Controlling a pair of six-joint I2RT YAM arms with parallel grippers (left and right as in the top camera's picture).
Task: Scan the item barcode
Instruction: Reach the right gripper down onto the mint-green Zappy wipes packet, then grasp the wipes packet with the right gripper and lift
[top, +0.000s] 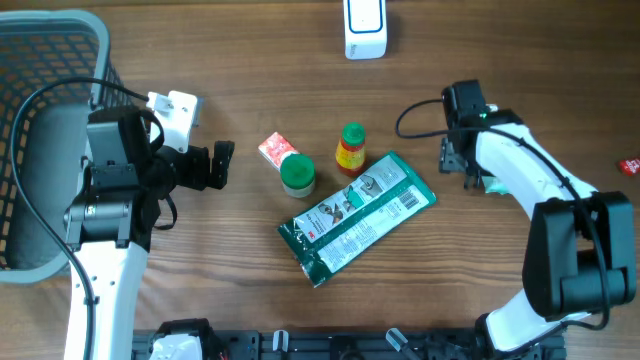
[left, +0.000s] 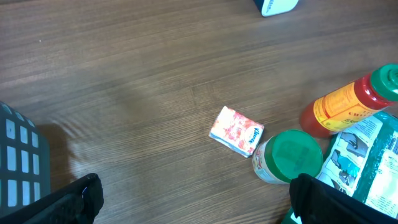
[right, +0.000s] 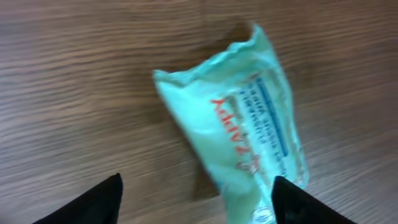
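Note:
A pale mint-green packet (right: 249, 112) with red and blue print lies on the wooden table, and only a sliver of the packet (top: 493, 186) shows beside the arm from overhead. My right gripper (right: 196, 186) hangs over it with jaws apart; the packet's near end lies between them, close to the right fingertip (right: 292, 199), and is not pinched. From overhead the right gripper (top: 465, 165) is at the right of the table. A white scanner (top: 365, 28) stands at the far edge. My left gripper (top: 222, 165) is open and holds nothing.
Mid-table lie a long green pack with a barcode (top: 355, 215), a green-lidded jar (top: 297, 175), a red sauce bottle (top: 350, 150) and a small tissue pack (top: 273, 148). A grey basket (top: 40, 60) stands at the far left. A small red item (top: 629, 166) lies at the right edge.

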